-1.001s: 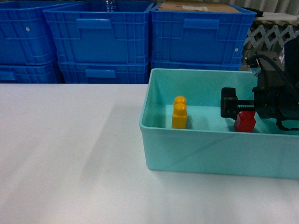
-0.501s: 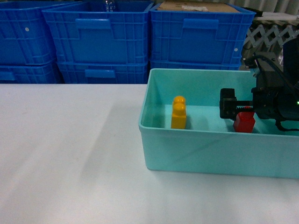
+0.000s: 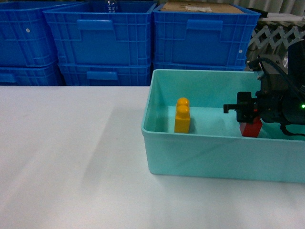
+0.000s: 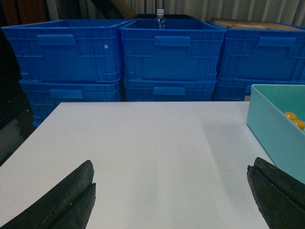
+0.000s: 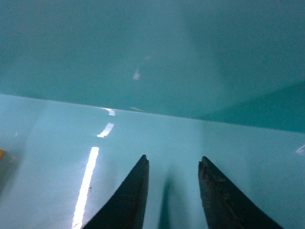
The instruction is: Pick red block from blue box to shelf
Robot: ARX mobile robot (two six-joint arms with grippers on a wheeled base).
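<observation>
Hanging low inside the blue box, near its right end, with the right gripper parted only narrowly and clasping nothing; just bare blue floor between the fingers in the wrist view. Standing on the box floor just behind and below that gripper, partly hidden by it: the red block. Further left in the same box, well apart, an upright yellow block. Spread wide and empty over the white table: the left gripper. Stacked behind, dark blue crates.
</observation>
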